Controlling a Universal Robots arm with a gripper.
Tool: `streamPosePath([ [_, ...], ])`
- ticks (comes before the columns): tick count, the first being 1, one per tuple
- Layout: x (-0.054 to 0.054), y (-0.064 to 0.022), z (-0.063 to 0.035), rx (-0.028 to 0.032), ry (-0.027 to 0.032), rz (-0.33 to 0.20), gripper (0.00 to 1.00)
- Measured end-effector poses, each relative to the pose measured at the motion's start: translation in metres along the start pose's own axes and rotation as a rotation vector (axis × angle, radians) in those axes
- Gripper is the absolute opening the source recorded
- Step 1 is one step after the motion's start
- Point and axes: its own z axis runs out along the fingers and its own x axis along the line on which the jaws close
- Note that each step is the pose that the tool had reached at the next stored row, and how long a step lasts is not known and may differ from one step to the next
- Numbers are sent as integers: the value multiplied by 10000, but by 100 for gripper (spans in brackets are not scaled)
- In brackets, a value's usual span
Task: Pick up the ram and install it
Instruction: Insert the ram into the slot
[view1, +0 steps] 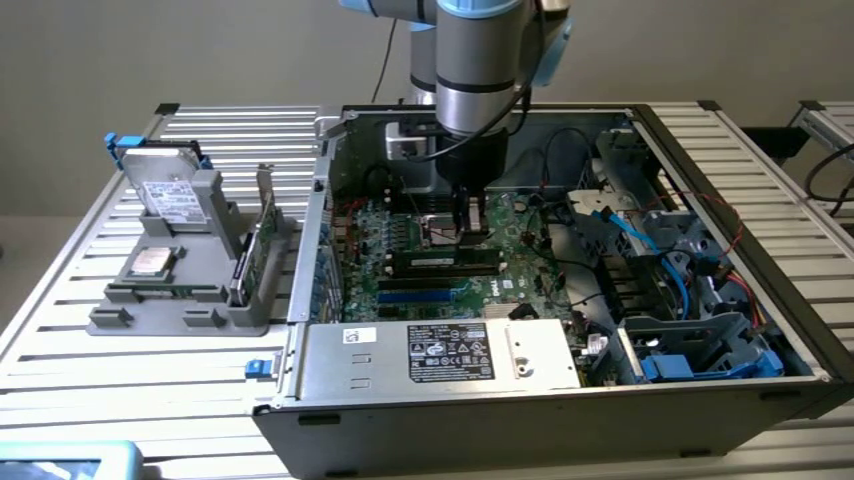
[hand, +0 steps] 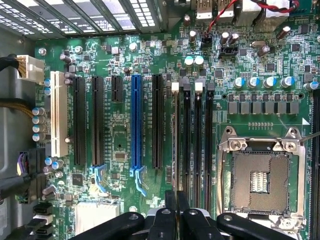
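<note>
Jaws closed together over memory slots (hand: 187, 140) — case walls (view1: 316, 210) well clear.

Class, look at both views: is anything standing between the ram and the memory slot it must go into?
Nothing visible does. The pincer is closed and empty, and the ram stands edge-on in the memory slot; no cable or part crosses that slot. The blue cables lie off to the exterior view's right.

Motherboard (hand: 125, 107): glossy green board. Case (view1: 534, 420): matt grey sheet metal. Table (view1: 134, 380): ribbed bare metal, satin.
</note>
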Motion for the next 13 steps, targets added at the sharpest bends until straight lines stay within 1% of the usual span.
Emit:
streamPosePath([
  [5,-1,4,9,27,-1,3,13],
  [13,-3,12,21,38,0,5,13],
])
